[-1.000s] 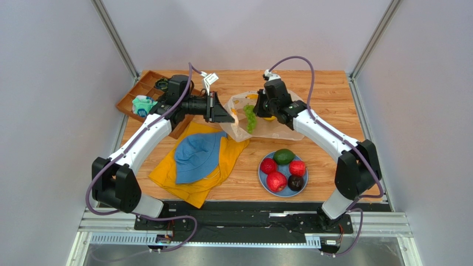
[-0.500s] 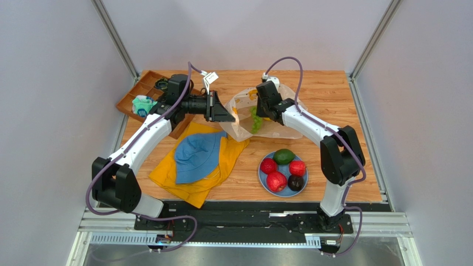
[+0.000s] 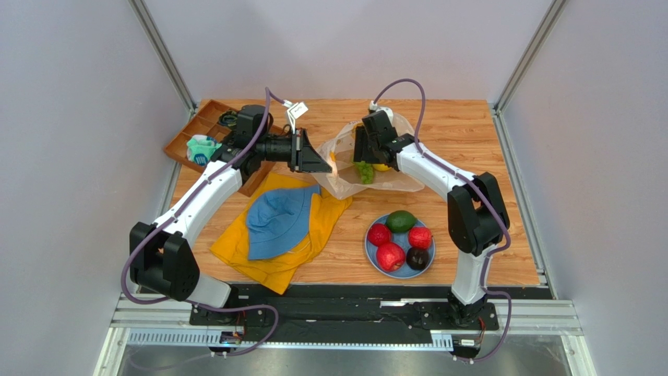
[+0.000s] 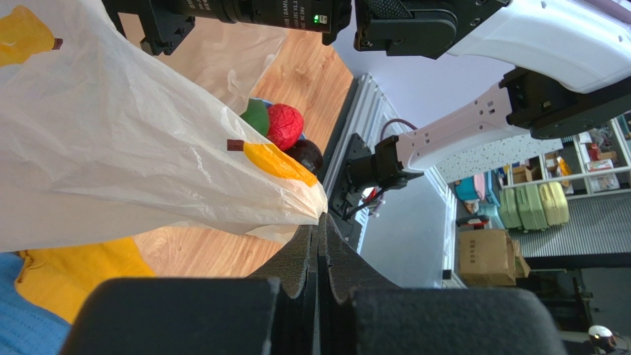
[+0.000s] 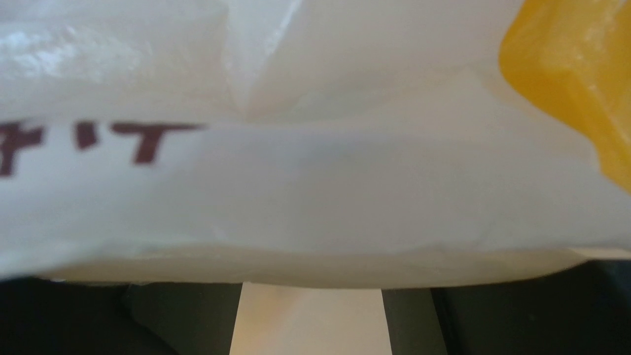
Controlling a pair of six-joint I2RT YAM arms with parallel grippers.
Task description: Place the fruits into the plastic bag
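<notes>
Two pincers share the bag (image 4: 111, 148): the left pincer (image 4: 320, 222), pressed together on its rim, holds the mouth up so the right pincer (image 3: 362, 155) can reach inside; I cannot tell its grip. Five fruits (image 3: 390, 256) wait on the plate (image 3: 402, 274), nearer its base.

A robotics lab is shown, with a test cell built for recording. A wooden table (image 3: 470, 125) is boxed in by plain grey panels (image 3: 70, 157), which are held by aluminium posts (image 3: 161, 47) at 11 and 1 o'clock in the top view. Two white arms (image 3: 200, 196) are bolted to a black rail (image 3: 345, 313) at 6 o'clock. In the left wrist view, around 3 o'clock beyond the cell, cluttered shelves (image 4: 585, 159) are seen, with suitcases (image 4: 533, 207) and a cardboard box (image 4: 485, 259) stored beside them.
</notes>
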